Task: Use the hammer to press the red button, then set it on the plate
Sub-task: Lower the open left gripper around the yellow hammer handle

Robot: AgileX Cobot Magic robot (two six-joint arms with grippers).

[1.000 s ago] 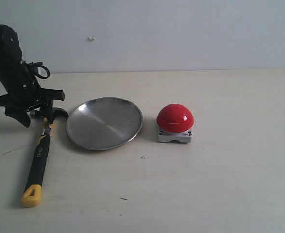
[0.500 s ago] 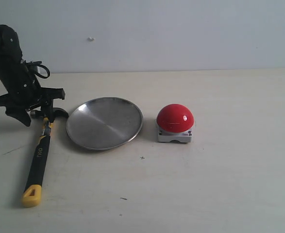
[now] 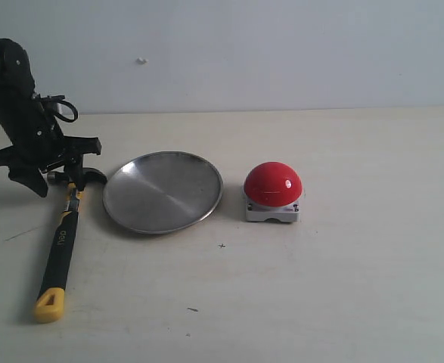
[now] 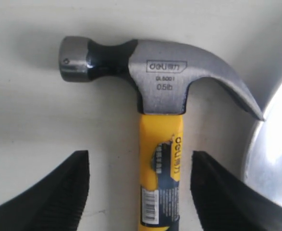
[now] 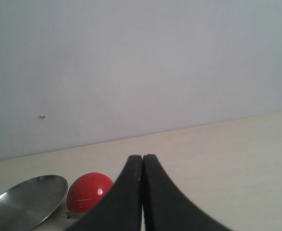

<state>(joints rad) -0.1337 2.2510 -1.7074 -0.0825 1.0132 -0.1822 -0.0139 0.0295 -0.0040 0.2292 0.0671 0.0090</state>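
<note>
The hammer [image 3: 61, 240] lies flat on the table at the left, dark head [image 4: 162, 82] toward the back and yellow looped end toward the front. My left gripper [image 3: 54, 178] is open, low over the hammer. Its fingers [image 4: 66, 192] stand on either side of the yellow neck, apart from it. The silver plate [image 3: 163, 190] sits just right of the hammer head, with nothing on it. The red button [image 3: 273, 184] on its grey base stands right of the plate. My right gripper [image 5: 142, 158] is shut on nothing and does not show in the exterior view.
A pale wall runs along the back of the beige table. The plate's rim [image 4: 275, 159] lies close to the hammer's claw. From the right wrist view the red button [image 5: 88, 192] and plate [image 5: 28, 199] lie ahead of the shut fingers.
My left gripper has stayed still over the hammer neck. The hammer, plate and button have not moved.
</note>
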